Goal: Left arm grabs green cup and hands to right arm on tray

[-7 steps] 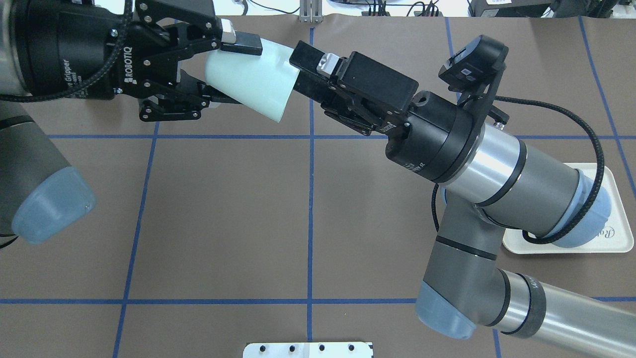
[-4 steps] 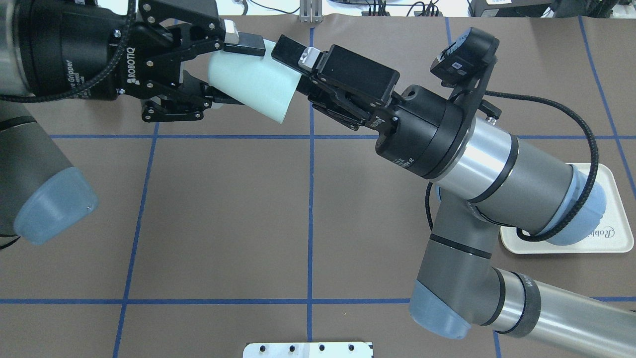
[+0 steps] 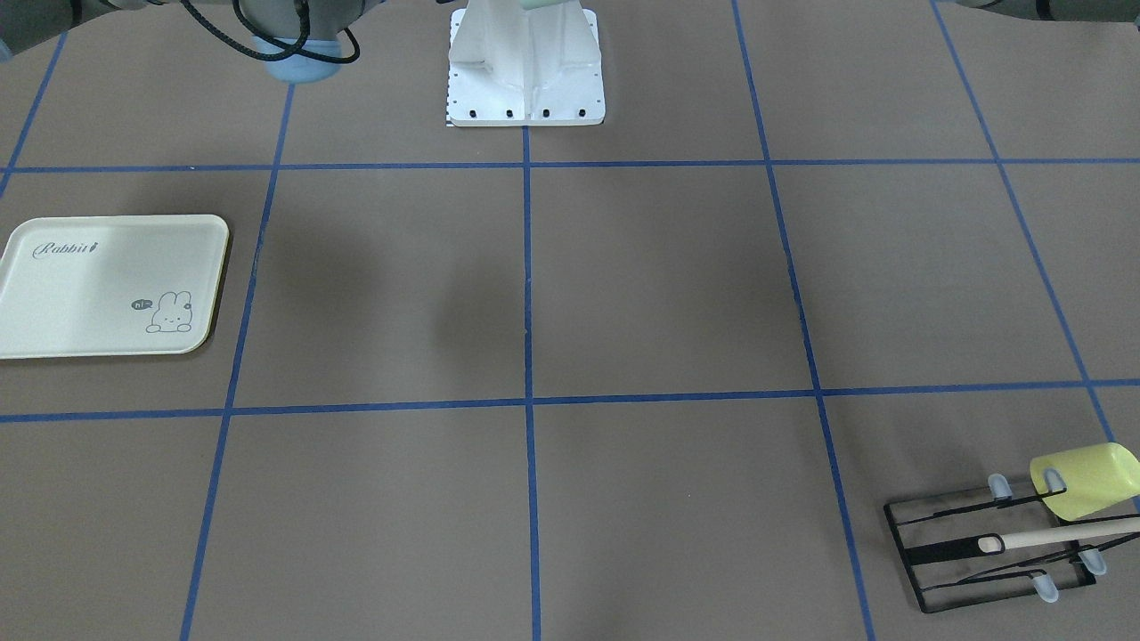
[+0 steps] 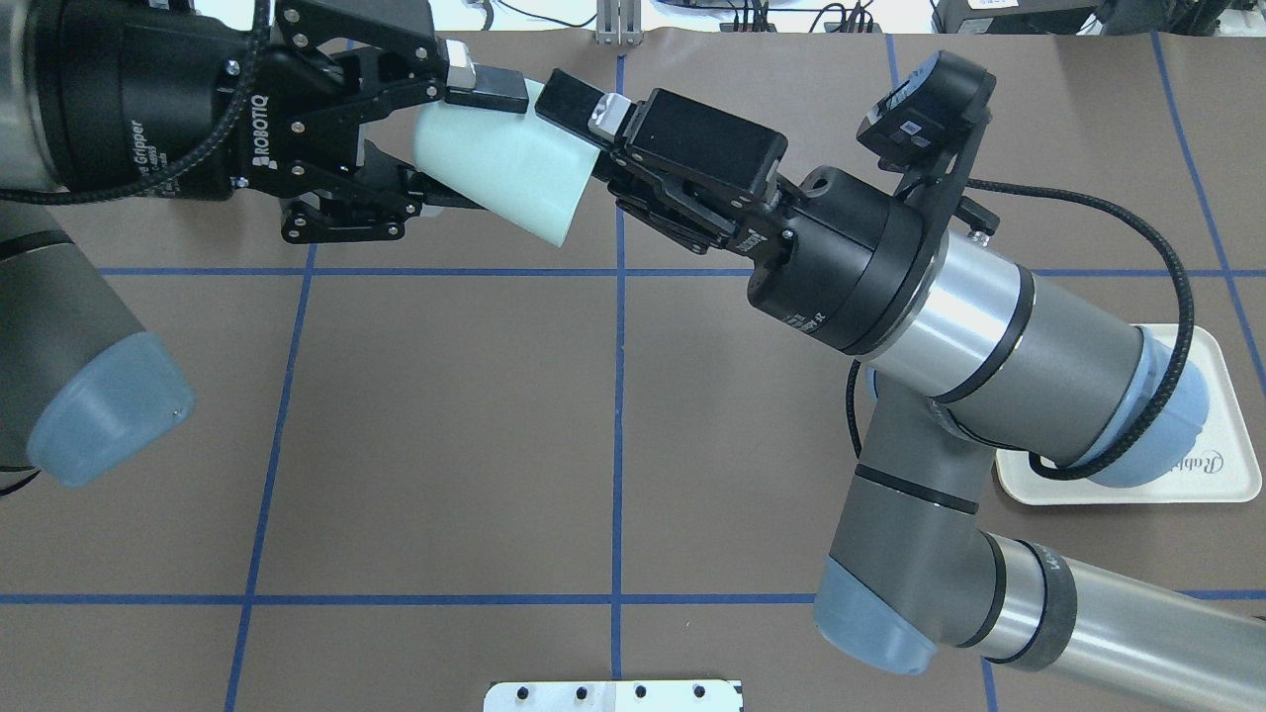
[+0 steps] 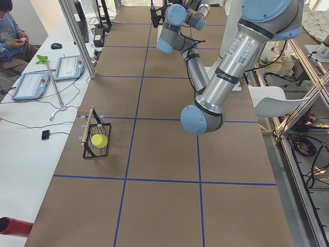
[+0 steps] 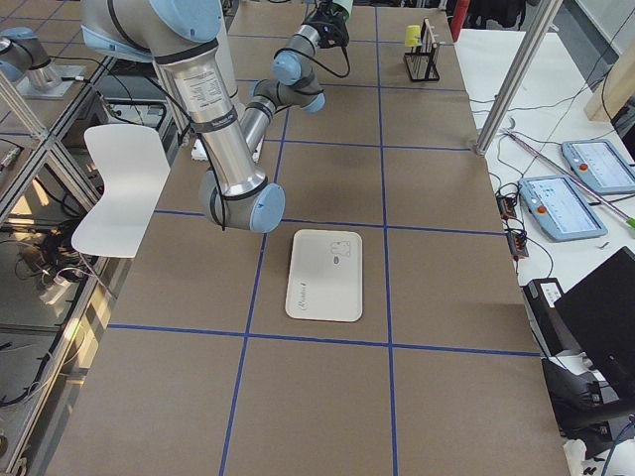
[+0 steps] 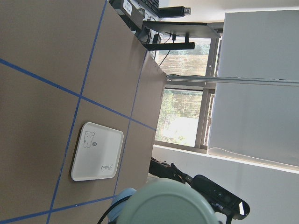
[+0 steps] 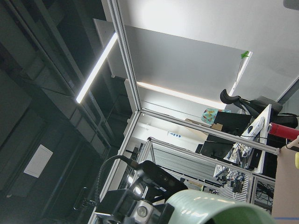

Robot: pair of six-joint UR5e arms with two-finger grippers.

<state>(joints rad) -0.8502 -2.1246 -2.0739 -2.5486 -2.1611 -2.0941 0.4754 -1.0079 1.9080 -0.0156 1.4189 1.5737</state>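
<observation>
Much of tray point(image 4: 1231, 415) under right arm point(image 4: 1039, 341)

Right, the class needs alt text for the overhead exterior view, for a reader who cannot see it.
The left pincer grips a pale green cup sideways above the table, while the right pincer has one finger over its wide end. A cream tray lies partly hidden behind the right arm.

left arm point(image 5: 230, 57) near | right arm point(image 5: 172, 33) far | yellow-green cup point(image 5: 99, 140) in rack point(image 5: 95, 153)
</observation>
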